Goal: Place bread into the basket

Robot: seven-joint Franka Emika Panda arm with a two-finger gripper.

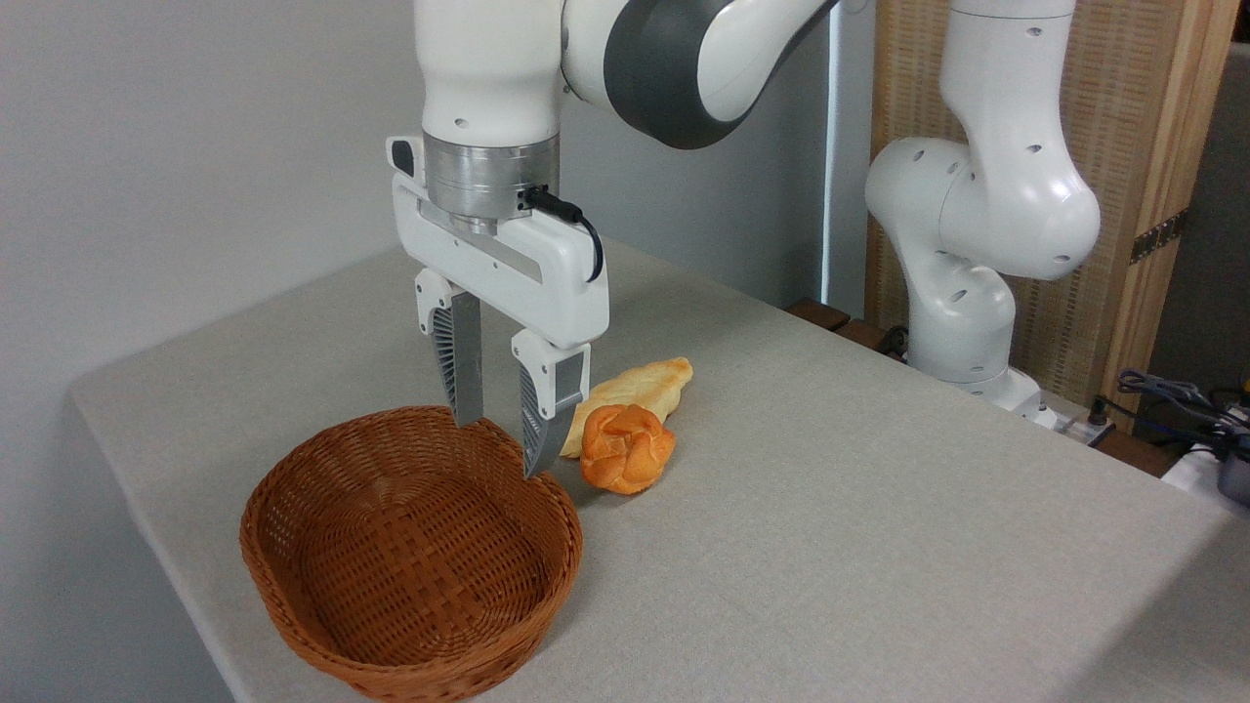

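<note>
The bread (627, 447), a glossy orange knotted bun, lies on the grey table just right of the basket. The basket (293, 576), reddish-brown woven wicker, sits at the table's front left with nothing inside. My gripper (500, 449) hangs open above the basket's far rim, fingers pointing down, nothing between them. Its right fingertip sits a short way left of the bun, apart from it.
A paler yellow oval loaf (637, 386) lies right behind the bun, touching it. The arm's white base (962, 322) stands at the table's far right edge. Cables and gear (1187, 410) lie off the table at right. A wall runs behind the table.
</note>
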